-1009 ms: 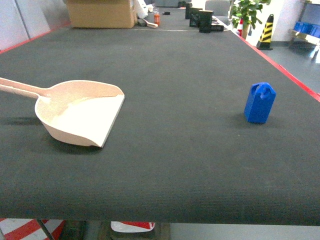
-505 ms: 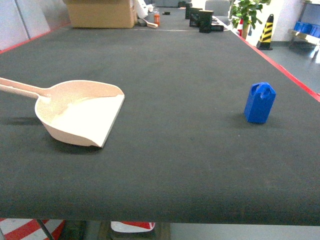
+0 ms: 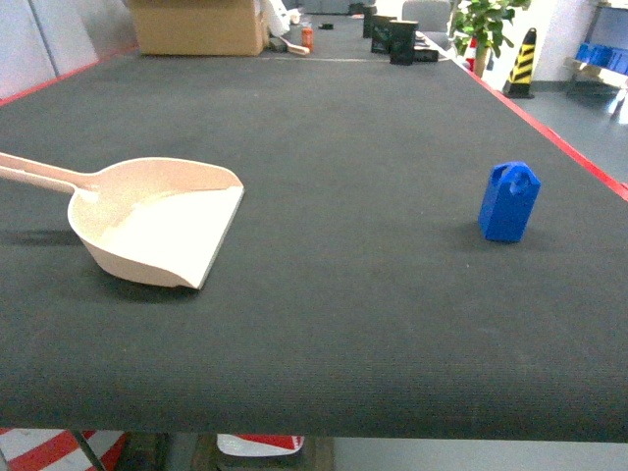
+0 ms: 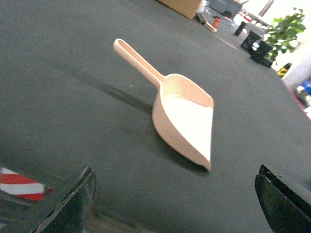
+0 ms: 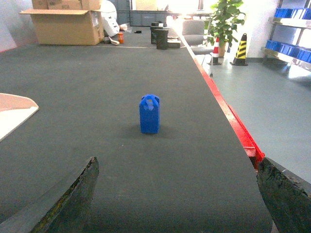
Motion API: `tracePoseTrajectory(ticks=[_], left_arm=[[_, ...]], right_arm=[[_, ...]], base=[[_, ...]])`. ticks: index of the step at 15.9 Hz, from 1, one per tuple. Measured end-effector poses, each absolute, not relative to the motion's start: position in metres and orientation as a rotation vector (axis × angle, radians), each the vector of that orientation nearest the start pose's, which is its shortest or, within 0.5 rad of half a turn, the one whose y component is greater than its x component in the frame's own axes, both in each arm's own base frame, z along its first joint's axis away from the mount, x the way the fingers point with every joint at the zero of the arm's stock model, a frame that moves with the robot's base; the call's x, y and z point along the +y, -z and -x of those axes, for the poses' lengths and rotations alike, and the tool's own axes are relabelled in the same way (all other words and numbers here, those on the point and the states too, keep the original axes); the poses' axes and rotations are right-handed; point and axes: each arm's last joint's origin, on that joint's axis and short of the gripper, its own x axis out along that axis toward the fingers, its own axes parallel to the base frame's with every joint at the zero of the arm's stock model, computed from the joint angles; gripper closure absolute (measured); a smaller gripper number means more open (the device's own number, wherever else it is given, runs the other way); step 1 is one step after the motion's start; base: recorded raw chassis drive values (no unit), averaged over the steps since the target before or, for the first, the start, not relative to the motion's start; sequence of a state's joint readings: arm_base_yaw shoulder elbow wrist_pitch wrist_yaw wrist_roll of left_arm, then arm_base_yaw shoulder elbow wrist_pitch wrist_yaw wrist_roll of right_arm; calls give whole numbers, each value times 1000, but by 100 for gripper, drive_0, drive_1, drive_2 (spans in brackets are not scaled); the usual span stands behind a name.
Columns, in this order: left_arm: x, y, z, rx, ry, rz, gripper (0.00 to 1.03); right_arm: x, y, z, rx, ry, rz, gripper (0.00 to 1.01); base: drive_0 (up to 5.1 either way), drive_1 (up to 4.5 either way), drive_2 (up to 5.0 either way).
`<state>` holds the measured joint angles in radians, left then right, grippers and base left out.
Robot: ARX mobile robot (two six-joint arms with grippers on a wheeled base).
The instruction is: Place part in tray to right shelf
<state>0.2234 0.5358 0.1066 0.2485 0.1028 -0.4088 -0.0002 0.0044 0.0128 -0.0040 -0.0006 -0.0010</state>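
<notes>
Bench (image 3: 343, 324) of dark grey ribbed matting carries both task things, well apart. On the left lies the cream-beige glossy plastic scoop-shaped tray (image 3: 157, 221), hollow side up, its long handle running off to the left and its wide flat lip facing right, toward the middle. The left wrist view looks obliquely across at it: the left gripper (image 4: 175, 204) hangs just short of the lip, its two dark fingers (image 4: 73, 199) spread wide at the frame's lower corners and holding nothing, with the tray's long axis running away from them toward the upper left.

Far to the right stands the small bright-blue plastic block (image 3: 509, 202), upright on its boxy base with its rounded, holed top uppermost, near the bench's red right edge. In the right wrist view the part sits dead ahead of the right gripper (image 5: 180, 194), centred between its wide-spread, empty fingers (image 5: 284, 191) but still some way off. The right arm is plainly the nearer one, so a straight forward reach looks like the likely pick. No shelf with rollers is clearly visible.
</notes>
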Motion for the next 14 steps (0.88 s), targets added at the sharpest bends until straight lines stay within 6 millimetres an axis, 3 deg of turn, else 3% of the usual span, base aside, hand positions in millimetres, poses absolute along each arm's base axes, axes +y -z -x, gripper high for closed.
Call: tracePoseTrajectory(ticks=[4, 7, 9, 12, 14], left_arm=[[55, -176, -213, 144, -67, 750, 5], [77, -152, -283, 215, -86, 965, 5], [78, -136, -284, 271, -124, 1015, 5], [78, -142, -284, 247, -113, 1013, 5], [87, -144, -301, 103, -113, 1056, 5]], right_arm=[[0, -167, -97, -4, 0, 1, 3], [0, -167, -97, -4, 0, 1, 3], [0, -167, -97, -4, 0, 1, 3], [0, -167, -97, -5, 0, 1, 3], [0, -167, -97, -4, 0, 1, 3]], base=[[0, 0, 0], [0, 0, 0], [0, 0, 0], [0, 0, 0], [0, 0, 0]])
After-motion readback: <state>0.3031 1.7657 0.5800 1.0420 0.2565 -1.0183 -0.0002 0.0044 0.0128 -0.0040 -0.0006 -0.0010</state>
